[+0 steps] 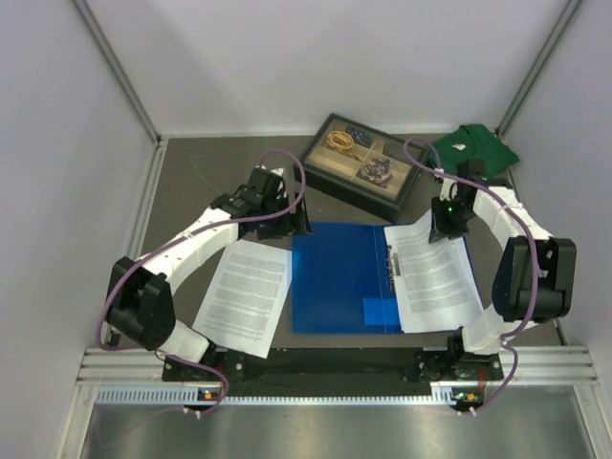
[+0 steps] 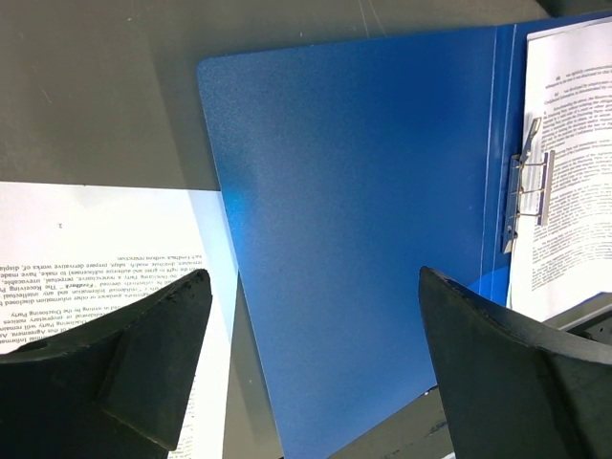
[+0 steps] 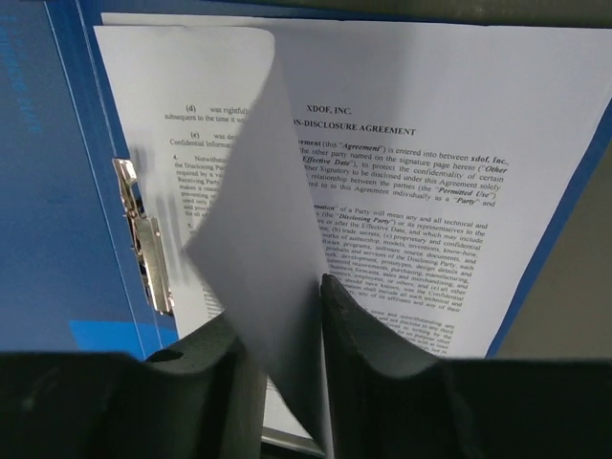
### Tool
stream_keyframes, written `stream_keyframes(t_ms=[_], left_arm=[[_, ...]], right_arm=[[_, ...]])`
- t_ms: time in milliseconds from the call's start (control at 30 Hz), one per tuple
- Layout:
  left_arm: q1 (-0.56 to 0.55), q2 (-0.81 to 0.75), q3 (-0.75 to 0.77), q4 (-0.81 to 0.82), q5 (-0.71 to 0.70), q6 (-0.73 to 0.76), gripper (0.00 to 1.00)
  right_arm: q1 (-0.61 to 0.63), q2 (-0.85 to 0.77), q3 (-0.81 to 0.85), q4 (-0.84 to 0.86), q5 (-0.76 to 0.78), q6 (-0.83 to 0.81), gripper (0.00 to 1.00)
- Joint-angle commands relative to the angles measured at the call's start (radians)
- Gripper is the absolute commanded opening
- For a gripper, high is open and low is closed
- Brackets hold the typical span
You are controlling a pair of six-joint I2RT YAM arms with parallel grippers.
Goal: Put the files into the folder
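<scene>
The blue folder (image 1: 339,277) lies open in the middle of the table, its left flap bare (image 2: 363,191). Printed files (image 1: 435,282) rest on its right half, beside the metal clip (image 3: 143,249). Another printed sheet (image 1: 244,296) lies on the table left of the folder. My right gripper (image 1: 442,229) is at the far edge of the right-hand files. One sheet's curled-up corner (image 3: 268,220) stands between its slightly parted fingers (image 3: 292,296) and leans on the right finger. My left gripper (image 2: 316,277) hovers wide open over the folder's far left corner, holding nothing.
A black-framed compartment tray (image 1: 349,186) with small items sits behind the folder. A green folded shirt (image 1: 475,148) lies at the back right. Enclosure walls stand on the left, the right and at the back. The arms' bases and rail run along the near edge.
</scene>
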Motion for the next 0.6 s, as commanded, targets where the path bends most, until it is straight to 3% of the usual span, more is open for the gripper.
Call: stream_keyframes(t_ms=[0,33,200,367,467,500,533,567], left_arm=[[-0.003,-0.013,0.068,-0.018,-0.011,0.024,0.94],[-0.001,-0.019,0.071,-0.029,-0.014,0.027,0.94],[0.014,-0.059,0.085,-0.092,-0.071,0.043,0.96],[0.107,-0.173,0.008,-0.146,-0.119,0.043,0.98],[0.226,-0.26,-0.081,-0.157,-0.116,0.034,0.98],[0.267,-0.28,-0.108,-0.157,-0.108,0.029,0.98],[0.308,-0.318,-0.135,-0.157,-0.103,0.023,0.97],[0.39,-0.332,-0.185,-0.155,-0.094,0.014,0.97]], right_arm=[[-0.01,-0.073,0.011,0.032,-0.029,0.03,0.51],[-0.009,-0.081,0.019,0.021,-0.024,0.03,0.97],[-0.009,-0.174,0.119,-0.085,0.066,0.025,0.99],[0.026,-0.231,0.271,-0.236,0.385,0.068,0.99],[0.082,-0.227,0.424,-0.327,0.517,0.255,0.99],[0.117,-0.222,0.451,-0.338,0.504,0.312,0.99],[0.182,-0.23,0.454,-0.314,0.601,0.321,0.99],[0.4,-0.219,0.462,-0.306,0.72,0.334,0.99]])
